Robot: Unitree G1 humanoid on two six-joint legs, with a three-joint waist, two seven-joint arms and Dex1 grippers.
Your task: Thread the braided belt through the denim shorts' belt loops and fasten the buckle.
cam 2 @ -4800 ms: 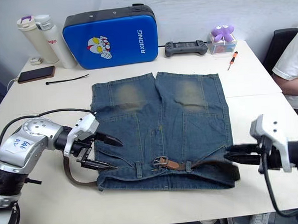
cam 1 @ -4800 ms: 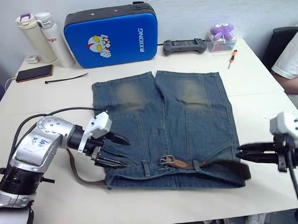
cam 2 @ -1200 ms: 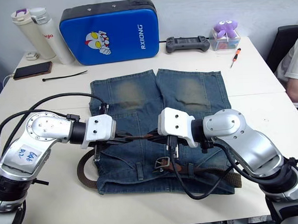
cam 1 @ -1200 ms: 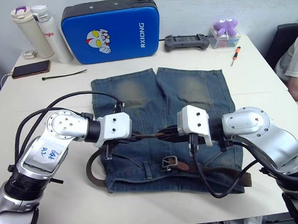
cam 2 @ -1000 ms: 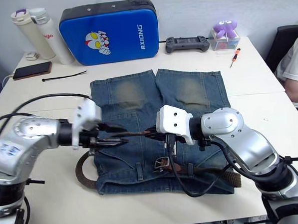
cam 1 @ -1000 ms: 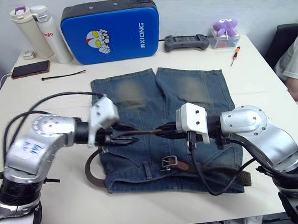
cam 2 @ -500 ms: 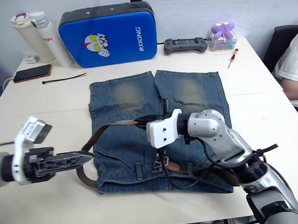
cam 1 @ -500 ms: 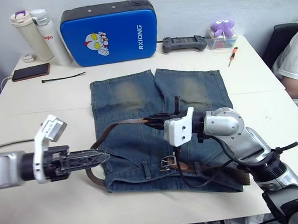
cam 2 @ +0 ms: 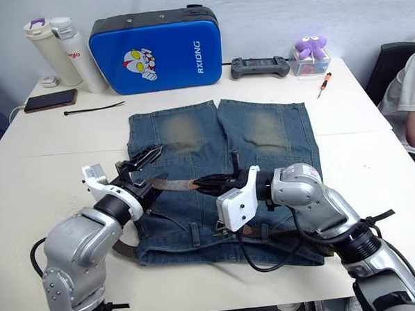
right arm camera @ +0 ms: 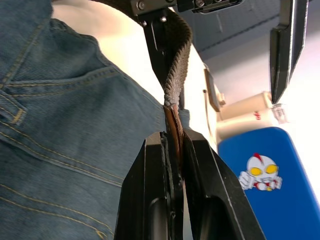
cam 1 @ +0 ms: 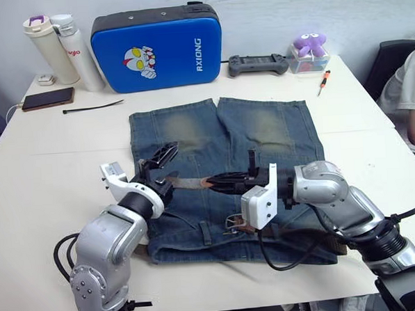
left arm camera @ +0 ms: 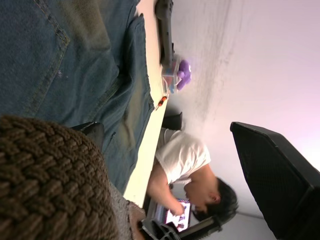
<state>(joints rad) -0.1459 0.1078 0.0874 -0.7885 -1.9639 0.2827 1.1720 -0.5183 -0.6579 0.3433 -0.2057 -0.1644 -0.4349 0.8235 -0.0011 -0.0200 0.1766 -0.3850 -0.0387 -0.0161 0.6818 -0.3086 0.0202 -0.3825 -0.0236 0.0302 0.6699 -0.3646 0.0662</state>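
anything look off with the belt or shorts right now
Yes: the braided belt is only partly lying in the waistband. Its tip hangs above the denim shorts, pinched in the right gripper, while the buckle sits unfastened at the waistband.

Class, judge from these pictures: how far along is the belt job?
Done: the braided belt runs along the denim shorts' waistband, apparently under a belt loop beside the buckle. In hand: the right gripper clamps its tan end; the left gripper is open beside the strap. Left: fastening the buckle.

Right fingers [right arm camera: 197,175] pinch the braided belt [right arm camera: 176,75] — above the denim shorts [right arm camera: 60,130].
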